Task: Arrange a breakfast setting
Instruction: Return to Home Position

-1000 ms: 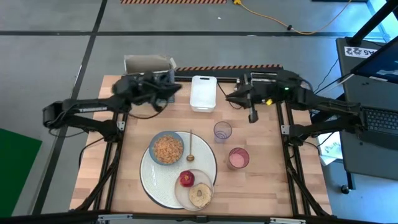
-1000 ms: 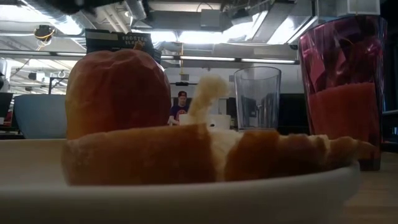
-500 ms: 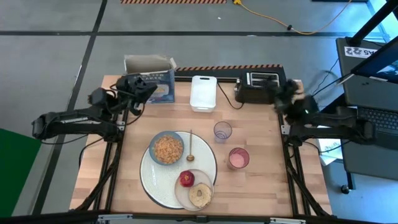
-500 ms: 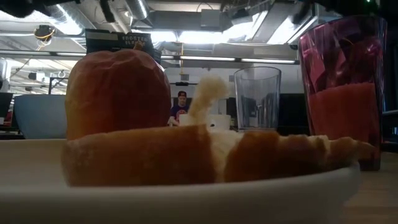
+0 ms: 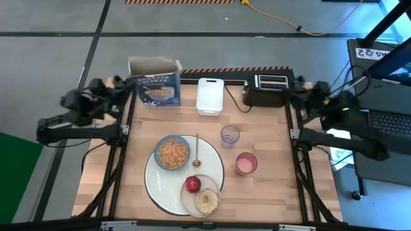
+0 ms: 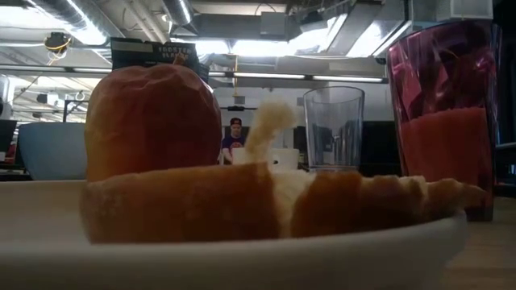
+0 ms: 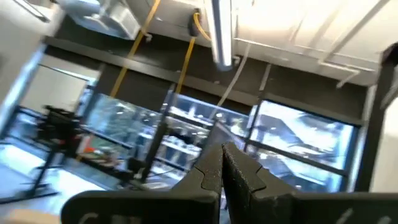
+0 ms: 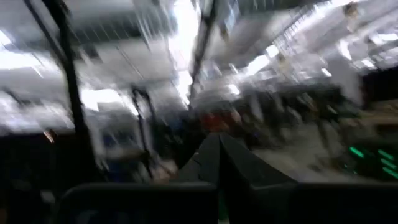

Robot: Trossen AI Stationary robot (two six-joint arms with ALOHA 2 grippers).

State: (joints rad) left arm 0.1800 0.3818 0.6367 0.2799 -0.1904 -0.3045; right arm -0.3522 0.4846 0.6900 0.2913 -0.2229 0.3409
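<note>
**Arms backed off, setting looks done**

From above: finds left gripper (image 5: 117, 81) and right gripper (image 5: 300, 86) over the table's (image 5: 270, 192) far left and right corners. Leaves apple (image 5: 192, 185) just beside bread (image 5: 206, 201), within the big plate (image 5: 157, 189).

Table height: shows apple (image 6: 153, 121), bread (image 6: 242, 201) and cups (image 6: 334, 129) unmoved.

Wrist views: show each gripper (image 7: 222, 168) (image 8: 217, 155) pinched together, empty.

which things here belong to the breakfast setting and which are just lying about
Breakfast setting: big white plate, blue bowl, cream plate, red apple, toasted bread round, wooden spoon, clear cup, pink cup.

Lying about: cereal box, white tray, black toaster.
</note>
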